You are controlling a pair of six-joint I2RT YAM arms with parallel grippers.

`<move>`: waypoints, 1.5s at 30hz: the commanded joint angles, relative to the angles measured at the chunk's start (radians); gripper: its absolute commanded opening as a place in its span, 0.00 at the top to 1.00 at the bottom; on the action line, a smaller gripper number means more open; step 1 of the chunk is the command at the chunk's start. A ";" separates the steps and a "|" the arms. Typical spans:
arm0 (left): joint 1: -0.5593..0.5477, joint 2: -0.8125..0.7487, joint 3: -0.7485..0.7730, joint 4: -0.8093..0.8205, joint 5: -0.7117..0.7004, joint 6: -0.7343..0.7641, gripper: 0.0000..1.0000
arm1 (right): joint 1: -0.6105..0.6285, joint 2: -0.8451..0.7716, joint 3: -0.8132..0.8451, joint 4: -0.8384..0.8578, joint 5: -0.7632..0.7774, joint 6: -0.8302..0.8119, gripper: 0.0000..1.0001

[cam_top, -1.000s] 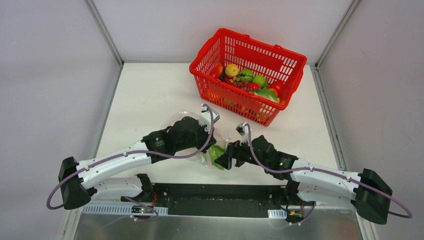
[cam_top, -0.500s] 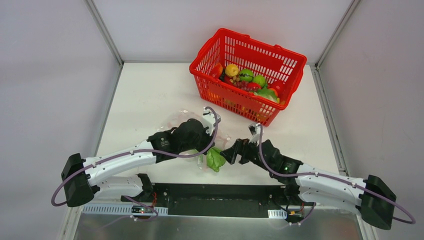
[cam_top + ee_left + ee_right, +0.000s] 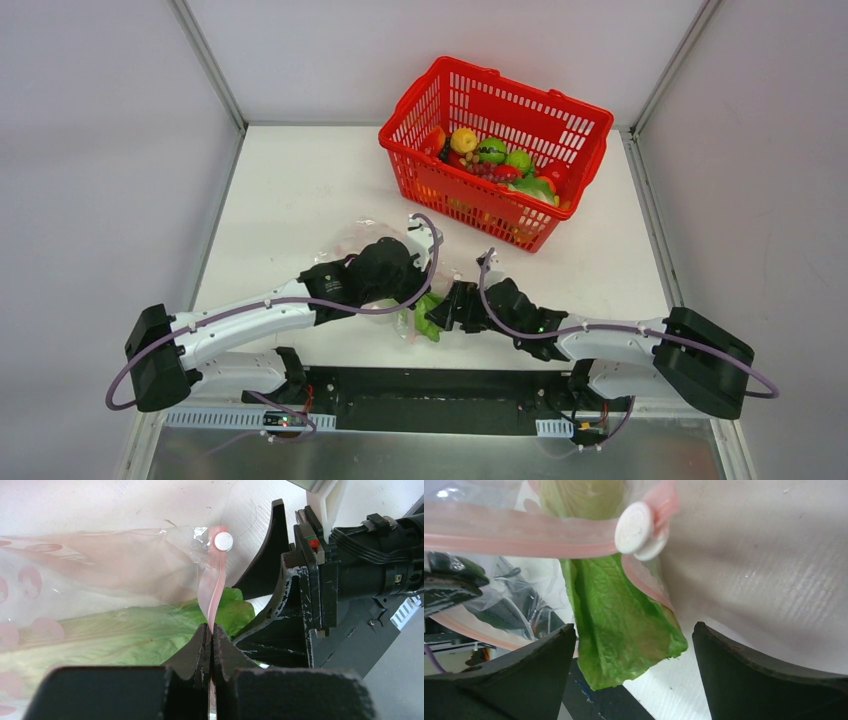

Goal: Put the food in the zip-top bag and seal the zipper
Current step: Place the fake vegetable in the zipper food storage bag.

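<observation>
Right wrist view puts the right gripper [image 3: 634, 629] at the bottom of the frame, jaws spread wide and holding nothing. The crinkled green tip of the cabbage [image 3: 624, 625] hangs between them at lower centre. Its long axis runs up the frame into the mouth of the zip-top bag [image 3: 65, 575], so the leaf lies straight ahead of this arm, which I'd judge the nearer one to push it home. Across the upper frame runs the zipper [image 3: 514, 537], a thin pink-red strip carrying a round white slider [image 3: 636, 527]. Left wrist view shows the left gripper [image 3: 211, 645] pinched tight on that strip, the clear, pink-spotted film lying crumpled over the white table [image 3: 100, 500].
</observation>
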 commanded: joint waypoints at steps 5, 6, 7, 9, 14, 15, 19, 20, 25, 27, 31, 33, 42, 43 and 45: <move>-0.005 0.014 0.019 0.041 -0.009 -0.025 1.00 | 0.004 0.002 0.016 0.151 -0.009 0.072 0.36; -0.005 0.018 0.021 0.042 -0.008 -0.024 1.00 | 0.003 0.002 0.017 0.150 -0.014 0.076 0.39; -0.005 0.023 0.026 0.037 -0.006 -0.023 1.00 | 0.003 0.005 0.018 0.155 -0.023 0.079 0.40; -0.005 0.028 0.035 0.028 -0.005 -0.022 1.00 | 0.005 0.021 0.021 0.156 -0.028 0.083 0.42; -0.005 0.031 0.033 0.033 -0.012 -0.034 1.00 | 0.026 0.077 0.032 0.173 -0.006 0.079 0.48; -0.006 0.033 0.033 0.035 -0.012 -0.037 1.00 | 0.034 0.089 0.036 0.189 -0.012 0.070 0.51; -0.005 0.039 0.027 0.043 -0.013 -0.047 1.00 | 0.069 0.129 0.064 0.229 -0.016 0.033 0.64; -0.005 0.040 0.026 0.047 -0.013 -0.050 1.00 | 0.075 0.133 0.063 0.246 -0.004 0.036 0.70; -0.003 0.029 0.019 0.046 -0.040 -0.058 1.00 | 0.080 0.111 0.058 0.282 0.052 0.038 1.00; -0.003 0.021 0.032 0.016 -0.058 -0.046 1.00 | 0.081 0.074 0.050 0.300 0.030 0.010 1.00; -0.003 0.018 0.086 -0.078 -0.016 -0.013 1.00 | 0.079 -0.005 0.027 0.339 -0.083 -0.068 1.00; -0.002 0.026 0.108 -0.099 0.016 -0.012 1.00 | 0.079 -0.042 0.000 0.400 -0.128 -0.083 1.00; -0.003 0.018 0.137 0.049 0.419 -0.051 1.00 | 0.012 0.067 -0.023 0.553 -0.077 -0.110 1.00; -0.003 0.020 0.143 0.044 0.443 -0.044 1.00 | 0.005 0.081 -0.029 0.579 -0.067 -0.110 1.00; -0.003 0.020 0.147 0.040 0.457 -0.044 1.00 | 0.000 0.101 -0.040 0.642 -0.018 -0.121 1.00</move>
